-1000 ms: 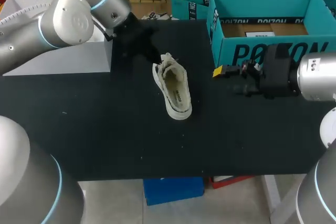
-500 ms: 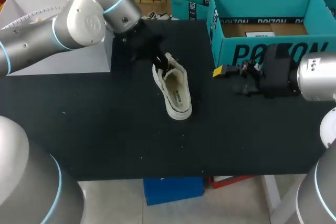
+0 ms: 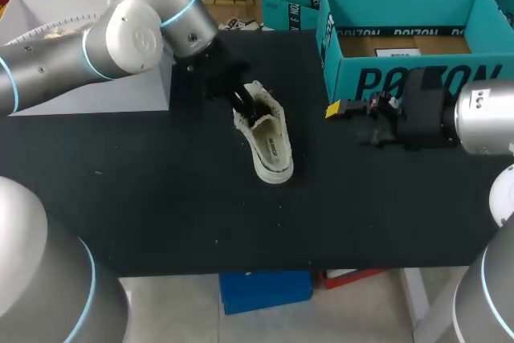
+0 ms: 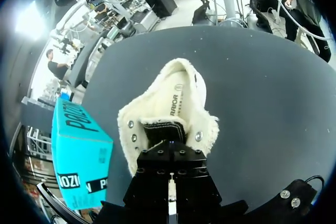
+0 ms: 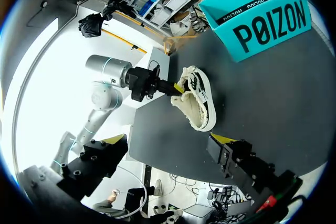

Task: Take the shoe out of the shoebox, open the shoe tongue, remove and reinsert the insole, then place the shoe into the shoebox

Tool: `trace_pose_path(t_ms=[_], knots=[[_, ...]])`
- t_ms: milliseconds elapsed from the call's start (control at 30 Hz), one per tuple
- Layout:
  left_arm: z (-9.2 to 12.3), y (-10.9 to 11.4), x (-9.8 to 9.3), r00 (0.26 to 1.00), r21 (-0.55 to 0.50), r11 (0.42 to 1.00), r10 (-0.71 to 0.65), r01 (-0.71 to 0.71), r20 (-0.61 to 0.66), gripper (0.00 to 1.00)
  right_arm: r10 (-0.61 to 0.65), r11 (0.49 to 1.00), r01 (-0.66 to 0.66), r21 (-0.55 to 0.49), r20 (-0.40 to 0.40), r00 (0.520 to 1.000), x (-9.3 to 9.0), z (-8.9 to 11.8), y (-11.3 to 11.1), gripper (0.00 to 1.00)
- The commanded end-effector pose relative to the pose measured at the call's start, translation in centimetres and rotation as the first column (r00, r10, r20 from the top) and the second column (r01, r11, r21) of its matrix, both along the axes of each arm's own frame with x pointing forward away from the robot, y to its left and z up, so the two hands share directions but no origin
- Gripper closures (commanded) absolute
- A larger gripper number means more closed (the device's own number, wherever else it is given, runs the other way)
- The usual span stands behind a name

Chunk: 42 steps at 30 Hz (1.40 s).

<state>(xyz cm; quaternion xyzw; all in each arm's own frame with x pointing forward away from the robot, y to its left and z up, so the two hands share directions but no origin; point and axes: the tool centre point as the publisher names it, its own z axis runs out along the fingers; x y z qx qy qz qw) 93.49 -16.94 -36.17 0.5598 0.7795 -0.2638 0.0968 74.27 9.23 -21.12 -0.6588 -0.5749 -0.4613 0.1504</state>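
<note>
One pale canvas shoe (image 3: 269, 138) stands on its sole near the middle of the black table (image 3: 161, 198). It is already out of the teal shoebox (image 3: 401, 78), which sits well apart at the far right. The shoe's toe points toward the far edge and its mouth toward the left arm. The left gripper (image 3: 245, 104) reaches down into that mouth, at the dark-banded tongue (image 4: 164, 129) between the two rows of eyelets. Its tip is hidden inside the shoe, so I cannot tell whether it is closed on the tongue or only resting against it. The right gripper (image 3: 337, 108) hovers beside the shoebox's front wall, off to the shoe's side. Its jaws are spread wide with nothing between them. The step in hand looks like opening the tongue. To do it well, the left claw should pinch only the tongue's free edge, not the lining or a lace. It should then draw the tongue forward over the toe in a low arc. The shoe is light and unpinned, so a steep pull would likely lift or drag it. Bringing the idle right claw to steady the heel would help.
</note>
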Motion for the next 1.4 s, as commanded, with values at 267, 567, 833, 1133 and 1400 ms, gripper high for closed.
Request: trace_pose_path(t_ms=[267, 567, 833, 1133, 1400], knots=[[3.1, 1.8, 0.4, 0.999, 0.017, 1.000, 0.002, -0.003, 0.038, 1.00, 0.001, 1.000, -0.001, 0.001, 0.000, 1.000, 0.0, 0.0, 0.0, 0.00], [4.1, 3.8, -1.6, 1.000, 0.133, 0.991, 0.008, -0.010, 0.015, 0.95, 0.001, 1.000, -0.001, 0.001, 0.000, 1.000, 0.0, 0.0, 0.0, 0.00], [5.9, 7.2, -3.7, 0.988, 0.050, 0.990, 0.135, -0.131, -0.072, 0.00, 0.001, 1.000, -0.001, 0.001, 0.000, 1.000, 0.0, 0.0, 0.0, 0.00], [8.0, 11.2, -5.6, 0.933, 0.020, 0.941, 0.338, -0.338, -0.121, 0.00, 0.001, 1.000, -0.001, 0.001, 0.000, 1.000, 0.0, 0.0, 0.0, 0.00], [8.8, 12.5, -7.0, 0.921, 0.007, 0.929, 0.367, -0.370, -0.130, 0.00, 0.001, 1.000, -0.001, 0.001, 0.000, 1.000, 0.0, 0.0, 0.0, 0.00]])
